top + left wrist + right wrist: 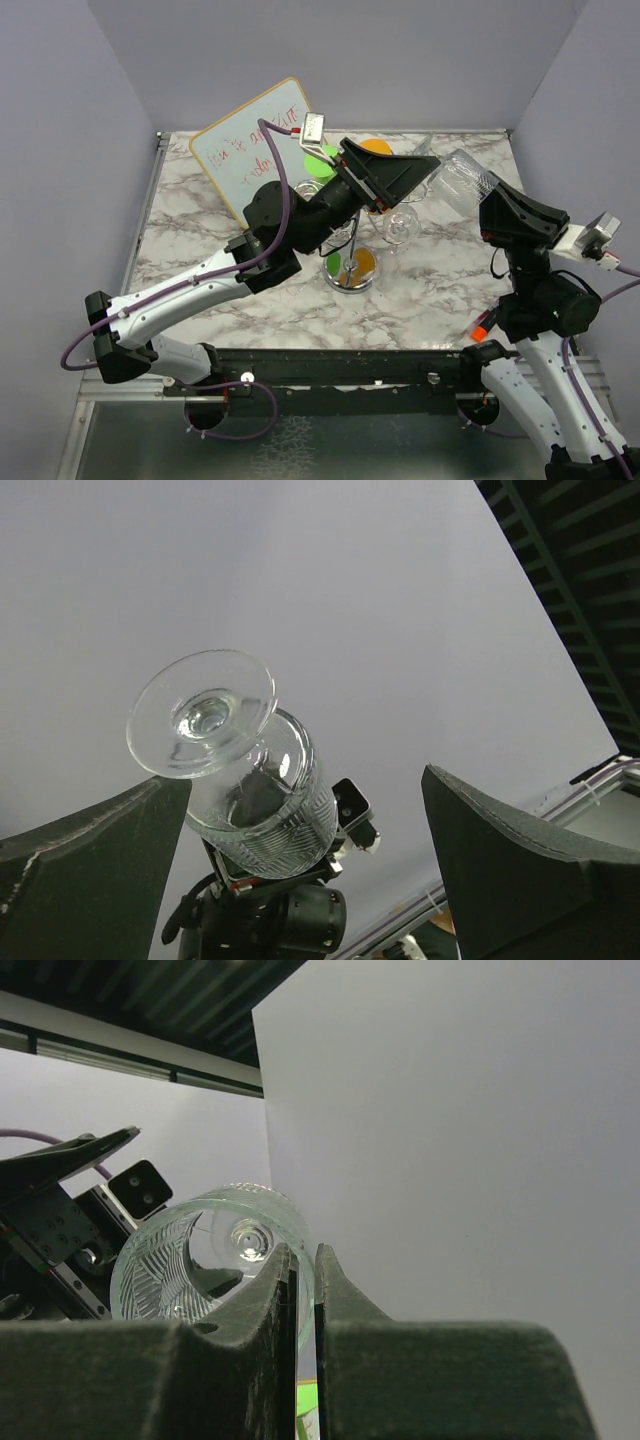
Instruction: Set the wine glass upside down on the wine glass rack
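High over right rear of table (200,290): wine glass (462,178) tilted, rim pinched in clamped right gripper (305,1260). Spread wide, left gripper (425,165) flanking glass foot. Mid-table, apart: wine glass rack (350,272), upright.

A white, grey-veined marble tabletop (430,285) is enclosed left, far and right by plain pale grey walls (350,50); dark slats (590,580) are seen above them.

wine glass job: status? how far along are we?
Done: wine glass is in the air, right end effector pinching its rim. In hand: its foot faces the open left end effector, apparently a handover. Left: hang it upside down on the wine glass rack.
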Available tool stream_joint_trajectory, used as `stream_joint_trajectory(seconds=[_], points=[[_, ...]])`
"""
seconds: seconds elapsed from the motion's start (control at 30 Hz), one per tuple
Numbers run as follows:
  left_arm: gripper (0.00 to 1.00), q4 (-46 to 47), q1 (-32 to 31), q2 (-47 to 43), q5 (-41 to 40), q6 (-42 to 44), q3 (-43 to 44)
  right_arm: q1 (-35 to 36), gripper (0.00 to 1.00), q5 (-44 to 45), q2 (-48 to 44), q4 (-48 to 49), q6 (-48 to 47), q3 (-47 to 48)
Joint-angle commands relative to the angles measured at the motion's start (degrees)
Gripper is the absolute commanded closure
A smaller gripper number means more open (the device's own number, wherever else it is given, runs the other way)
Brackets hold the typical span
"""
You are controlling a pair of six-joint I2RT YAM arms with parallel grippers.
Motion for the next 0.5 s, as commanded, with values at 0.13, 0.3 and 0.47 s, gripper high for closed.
stream_joint_trajectory(seconds=[0.13,0.3,0.47], points=[[0.01,0.79,-0.2,2.84,-2.45,-4.2,-0.11,-0.06,0.99,5.85,0.4,5.26,-1.26,1.2],[0.01,0.27,-0.19,6.07,-1.65,-4.52,2.66,-0.02,0.99,6.05,2.62,6.66,-1.61,2.51],[0.01,1.07,-0.18,6.74,-3.66,-2.69,4.63,0.02,0.99,4.1,3.9,6.46,-1.9,2.4]])
